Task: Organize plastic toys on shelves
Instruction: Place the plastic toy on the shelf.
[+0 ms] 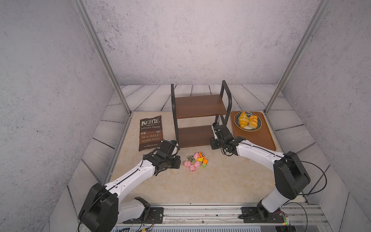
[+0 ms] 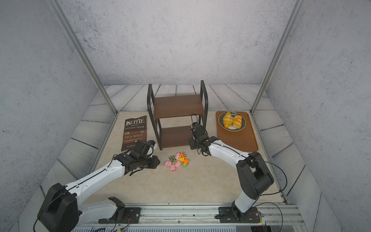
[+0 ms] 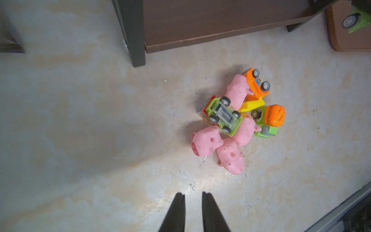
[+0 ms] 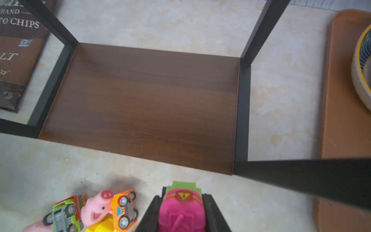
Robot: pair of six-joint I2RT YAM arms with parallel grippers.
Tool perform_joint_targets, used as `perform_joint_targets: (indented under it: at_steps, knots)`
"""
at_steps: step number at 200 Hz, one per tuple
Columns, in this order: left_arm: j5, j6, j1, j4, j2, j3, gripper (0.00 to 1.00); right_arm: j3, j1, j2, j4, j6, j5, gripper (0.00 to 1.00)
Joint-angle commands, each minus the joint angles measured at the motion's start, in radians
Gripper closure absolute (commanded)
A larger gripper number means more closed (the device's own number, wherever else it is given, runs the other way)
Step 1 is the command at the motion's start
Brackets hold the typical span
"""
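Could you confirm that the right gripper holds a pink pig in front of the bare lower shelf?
Not quite: in the right wrist view the right gripper holds a pink-topped, green-based truck, not a pig, in front of the bare lower shelf.

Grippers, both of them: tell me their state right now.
Left gripper: slightly open, holding nothing.
Right gripper: shut on the pink-topped truck.
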Motion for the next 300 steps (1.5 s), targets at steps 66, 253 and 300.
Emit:
perform_joint_targets:
  at_steps: [66, 253, 300]
  knots:
    - [0.005, 0.012, 0.015, -0.009, 0.004, -0.012, 0.79, 0.113, -0.019, 0.143, 0.005, -0.026, 0.074, 0.73]
    - [0.016, 0.015, 0.02, -0.005, 0.012, -0.011, 0.79, 0.282, -0.045, 0.364, -0.029, 0.017, 0.054, 0.72]
    - [0.015, 0.018, 0.02, -0.007, 0.013, -0.01, 0.79, 0.307, -0.047, 0.386, -0.051, 0.032, 0.048, 0.61]
